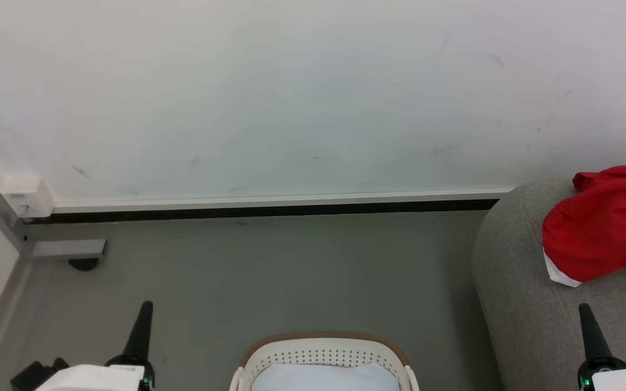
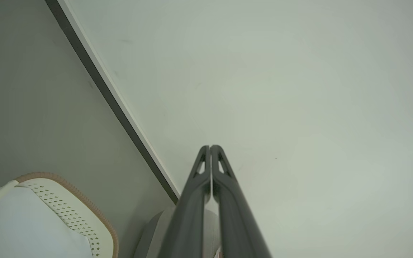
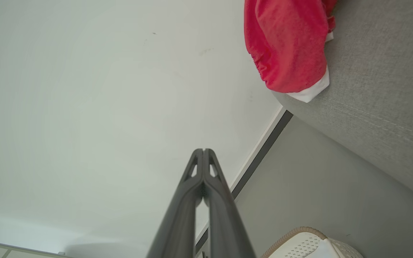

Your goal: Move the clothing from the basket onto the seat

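Both closed, empty, we note: left claw (image 2: pixel 210 147), right claw (image 3: pixel 203 150); white wall (image 1: pixel 313 98) ahead; red fabric clothing (image 1: pixel 601 228) on grey upholstered seat (image 1: pixel 519 304).

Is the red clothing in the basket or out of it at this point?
Out: the red clothing lies bunched on the grey seat. The part of the basket in view holds nothing red; the rest cannot be told.

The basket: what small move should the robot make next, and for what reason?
Probably bend the head view lower over the basket. The red clothing lies on the seat, the left gripper and the right gripper are shut and hold nothing, and the basket shows a pale inside cut off at the bottom edge, so I cannot tell whether any garment remains in it.
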Available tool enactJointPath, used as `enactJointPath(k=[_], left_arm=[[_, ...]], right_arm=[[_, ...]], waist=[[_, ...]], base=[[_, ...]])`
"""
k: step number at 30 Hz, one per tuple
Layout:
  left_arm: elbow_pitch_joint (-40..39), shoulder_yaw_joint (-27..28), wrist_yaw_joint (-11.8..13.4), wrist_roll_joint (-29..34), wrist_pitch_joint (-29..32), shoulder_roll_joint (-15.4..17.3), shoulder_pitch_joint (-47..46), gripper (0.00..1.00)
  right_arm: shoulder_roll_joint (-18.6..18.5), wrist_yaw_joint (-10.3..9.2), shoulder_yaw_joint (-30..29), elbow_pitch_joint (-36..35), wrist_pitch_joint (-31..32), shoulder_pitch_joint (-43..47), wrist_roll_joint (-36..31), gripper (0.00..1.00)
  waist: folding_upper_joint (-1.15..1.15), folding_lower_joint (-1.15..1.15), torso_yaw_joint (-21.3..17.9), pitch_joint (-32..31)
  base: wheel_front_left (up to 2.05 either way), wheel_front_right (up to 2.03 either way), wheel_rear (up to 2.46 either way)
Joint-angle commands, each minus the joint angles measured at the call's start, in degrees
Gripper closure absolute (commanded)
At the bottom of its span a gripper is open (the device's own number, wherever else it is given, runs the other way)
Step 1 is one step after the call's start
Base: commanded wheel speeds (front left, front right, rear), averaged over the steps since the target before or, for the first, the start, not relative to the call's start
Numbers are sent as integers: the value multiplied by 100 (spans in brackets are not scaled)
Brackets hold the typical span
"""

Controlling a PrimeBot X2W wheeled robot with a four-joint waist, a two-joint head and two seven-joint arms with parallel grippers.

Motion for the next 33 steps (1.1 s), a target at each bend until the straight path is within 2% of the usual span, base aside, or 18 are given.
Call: enactJointPath(k=[1, 33], left_arm=[[-58, 49, 6, -191, 32, 19, -110, 100], [-201, 281, 26, -1587, 415, 8, -178, 100]], right_arm=[[-58, -9, -16, -70, 31, -129, 189, 100], [-88, -13, -62, -131, 380, -263, 1704, 100]], waist=[[0, 0, 2, 4], [0, 0, 50, 92]], base=[[0, 0, 0], [0, 0, 0]])
